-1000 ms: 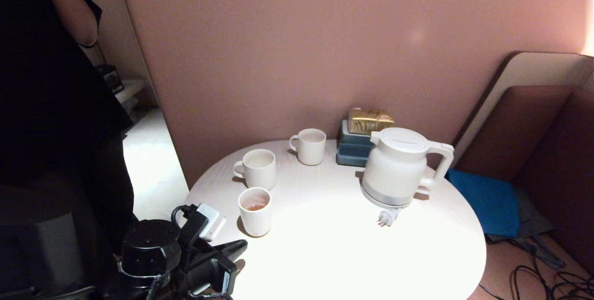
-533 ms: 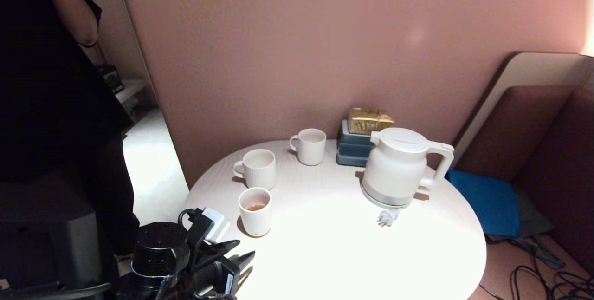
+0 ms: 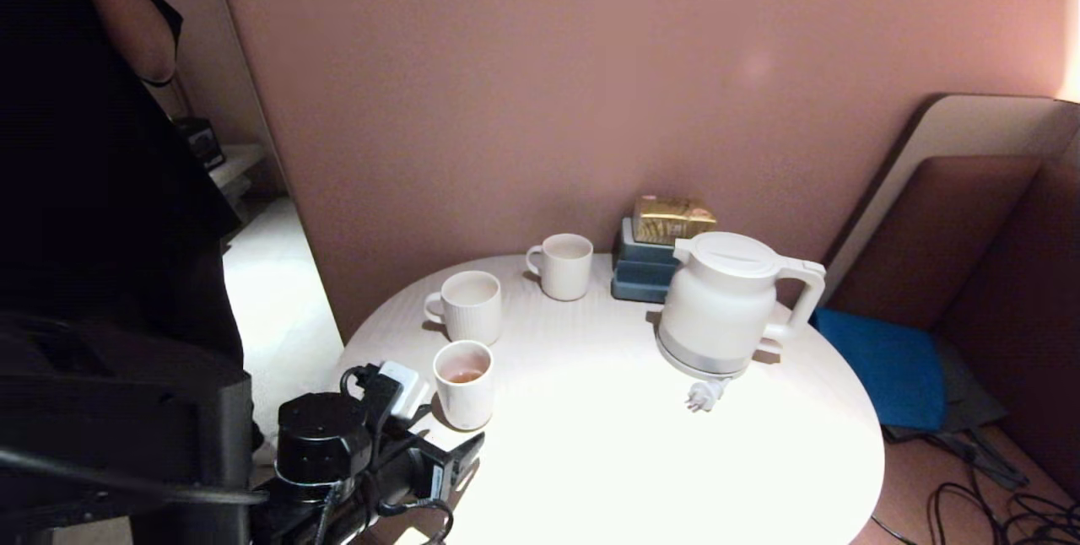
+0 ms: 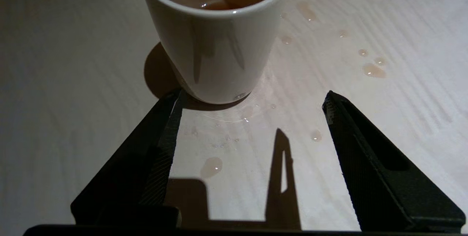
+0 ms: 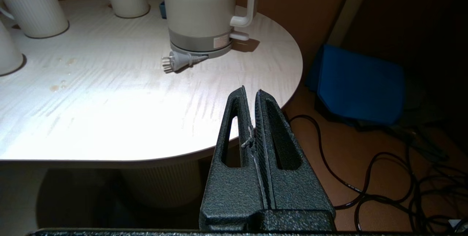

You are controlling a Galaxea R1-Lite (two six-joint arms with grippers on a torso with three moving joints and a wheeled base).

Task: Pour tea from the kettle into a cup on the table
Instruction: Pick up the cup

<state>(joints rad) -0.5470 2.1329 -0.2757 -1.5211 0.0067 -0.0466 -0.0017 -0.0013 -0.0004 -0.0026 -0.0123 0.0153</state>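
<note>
Your left gripper (image 4: 252, 108) released, jaws spread just short of the cup (image 4: 215, 42) of tea (image 4: 215, 5); right gripper (image 5: 250, 95) clenched empty beside the table (image 5: 128, 119).

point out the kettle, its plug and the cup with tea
kettle (image 3: 717, 304), head view, on its white body
plug (image 3: 703, 396), head view, on the plug head
cup with tea (image 4: 215, 49), left wrist view, on its outer wall

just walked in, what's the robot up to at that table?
It's on a tea-pouring job. The left gripper sits low at the near-left edge of the round white table, fingers open, just short of the handleless cup, which holds a little tea. Drops are spilled on the tabletop around that cup. The white kettle stands upright across the table, unplugged and untouched. The right gripper is shut and parked off the table's near edge. A person stands at the left.
</note>
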